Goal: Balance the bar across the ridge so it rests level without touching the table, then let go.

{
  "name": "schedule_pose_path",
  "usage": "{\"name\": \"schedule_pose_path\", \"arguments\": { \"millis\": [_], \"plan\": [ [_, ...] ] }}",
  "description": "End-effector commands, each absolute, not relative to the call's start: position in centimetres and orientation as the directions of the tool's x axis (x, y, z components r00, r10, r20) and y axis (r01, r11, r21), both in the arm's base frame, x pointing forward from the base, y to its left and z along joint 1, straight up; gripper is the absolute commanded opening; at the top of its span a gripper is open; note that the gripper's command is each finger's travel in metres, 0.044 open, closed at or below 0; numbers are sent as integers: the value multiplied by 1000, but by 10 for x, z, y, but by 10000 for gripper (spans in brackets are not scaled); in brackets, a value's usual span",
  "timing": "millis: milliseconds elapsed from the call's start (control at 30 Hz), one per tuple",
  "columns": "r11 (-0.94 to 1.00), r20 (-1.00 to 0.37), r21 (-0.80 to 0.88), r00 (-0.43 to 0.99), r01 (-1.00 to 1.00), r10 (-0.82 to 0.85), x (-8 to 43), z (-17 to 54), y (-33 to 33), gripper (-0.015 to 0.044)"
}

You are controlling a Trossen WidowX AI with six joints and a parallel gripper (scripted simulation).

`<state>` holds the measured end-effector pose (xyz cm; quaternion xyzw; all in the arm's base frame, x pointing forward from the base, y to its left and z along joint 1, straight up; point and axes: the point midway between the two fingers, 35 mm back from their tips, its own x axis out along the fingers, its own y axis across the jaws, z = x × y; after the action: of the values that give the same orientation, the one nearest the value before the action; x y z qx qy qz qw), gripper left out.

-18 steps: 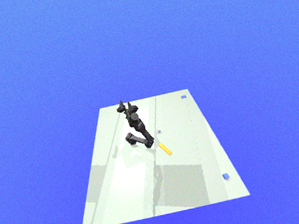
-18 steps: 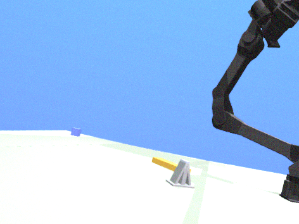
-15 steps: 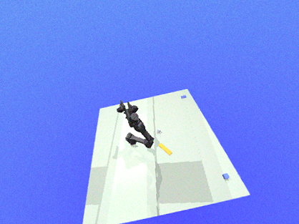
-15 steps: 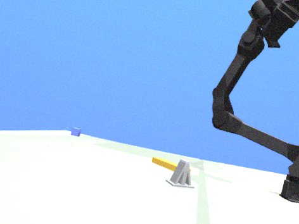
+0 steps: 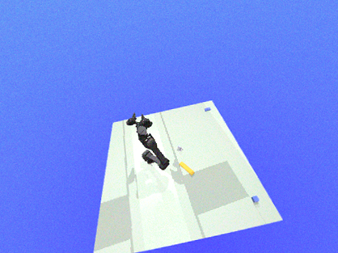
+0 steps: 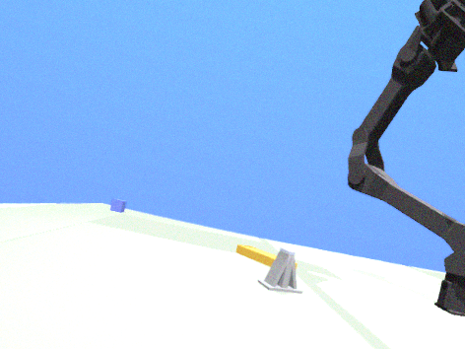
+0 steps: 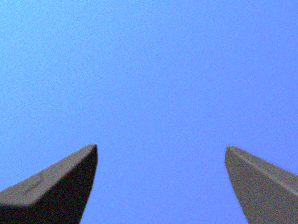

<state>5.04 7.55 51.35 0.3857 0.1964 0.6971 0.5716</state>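
Note:
The orange-yellow bar [image 5: 187, 168] [image 6: 254, 254] lies on the table, beside the ridge and not on it. In the exterior view it is behind the ridge, which hides part of it. The ridge is a small grey stand [image 5: 180, 148] [image 6: 279, 272] with a narrow top and a flat base, upright on the table. Nothing rests on its top. My gripper [image 5: 138, 116] [image 7: 161, 152] is open and empty, raised high and well away from bar and ridge. The wrist view shows only blue background between the fingertips. In the exterior view the gripper is partly cut off at the upper right.
A blue block [image 5: 207, 109] sits near the table's far right corner in the top view, and another blue block [image 5: 255, 198] near its right edge. One blue block [image 6: 118, 205] shows at the left in the exterior view. Shadows cross the pale table [image 5: 162, 227].

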Motion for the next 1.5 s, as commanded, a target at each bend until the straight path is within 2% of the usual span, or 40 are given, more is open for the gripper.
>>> {"name": "schedule_pose_path", "arguments": {
  "millis": [0,700,1467],
  "plan": [
    [-221,284,698,-20,-681,959,44,513,84,315],
    [82,119,612,195,-786,974,35,502,130,315],
    [422,-57,494,455,-760,888,68,475,183,315]
  ]
}}
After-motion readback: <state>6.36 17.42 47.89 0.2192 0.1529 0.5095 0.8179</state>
